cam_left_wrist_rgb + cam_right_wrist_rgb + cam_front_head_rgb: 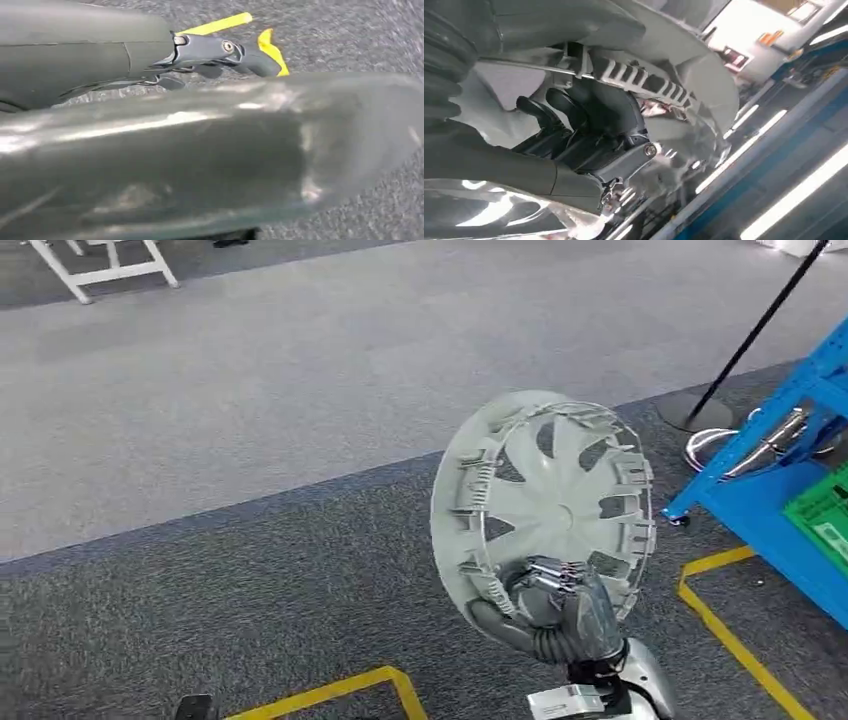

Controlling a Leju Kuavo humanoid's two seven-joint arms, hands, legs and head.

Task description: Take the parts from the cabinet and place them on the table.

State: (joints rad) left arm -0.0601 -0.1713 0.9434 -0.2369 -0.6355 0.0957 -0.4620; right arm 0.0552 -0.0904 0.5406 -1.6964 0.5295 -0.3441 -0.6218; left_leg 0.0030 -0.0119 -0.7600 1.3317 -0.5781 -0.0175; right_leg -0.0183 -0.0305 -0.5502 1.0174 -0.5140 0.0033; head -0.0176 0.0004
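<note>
A round grey wheel cover (545, 505) with spokes and rim clips stands nearly upright above the carpet in the head view. My right hand (565, 610) grips it at its lower rim from behind. In the right wrist view the dark fingers (574, 115) curl around the ribbed rim of the wheel cover (664, 45). My left hand (215, 52) hangs over the carpet with its fingers stretched out and nothing between them. A blurred, glossy grey surface lies across that view.
A blue cabinet (790, 490) stands at the right, holding a green crate (825, 510). A black stanchion pole (750, 340) with a round base is beside it. Yellow floor tape (730, 630) marks the carpet. White frame legs (100, 265) stand far left.
</note>
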